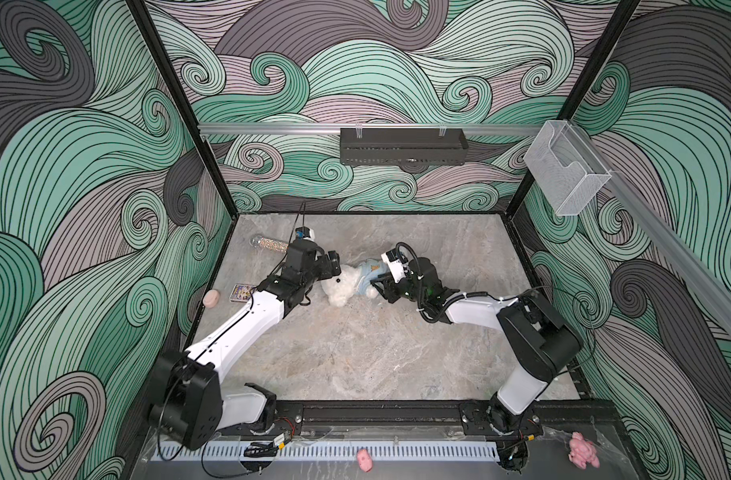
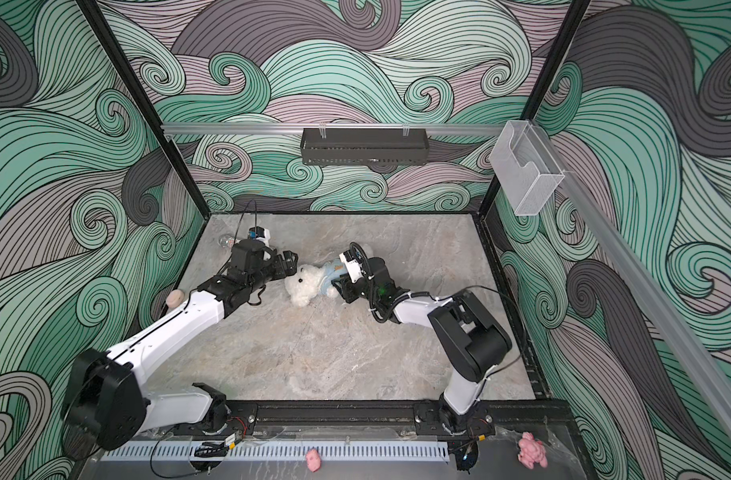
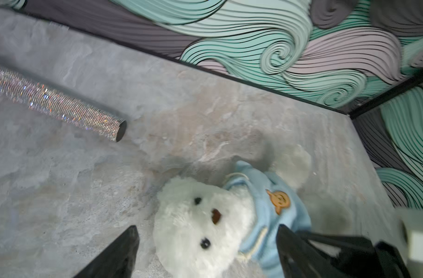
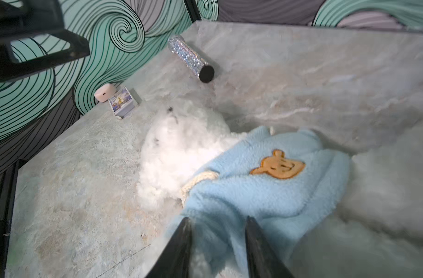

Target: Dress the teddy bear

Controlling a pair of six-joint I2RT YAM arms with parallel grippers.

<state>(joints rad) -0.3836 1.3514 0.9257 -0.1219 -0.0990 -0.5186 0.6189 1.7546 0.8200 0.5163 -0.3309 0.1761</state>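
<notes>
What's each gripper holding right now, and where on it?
Left gripper: open, nothing held. Right gripper: jaws straddle the lower edge of the blue sweater on the teddy bear; clamped or not, cannot tell.

We are in a robotics lab test cell: a left arm [image 1: 239,328] and a right arm [image 1: 472,311] bolted to a base rail [image 1: 376,413], a marble-look tabletop [image 1: 355,353], black frame posts [image 1: 168,83], swirl-printed walls [image 1: 64,208] and a slotted cable duct [image 1: 438,451].

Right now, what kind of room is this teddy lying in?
Probably a robot practice booth: two robot arms on a rail, swirly walls boxing in one marbled table.
</notes>
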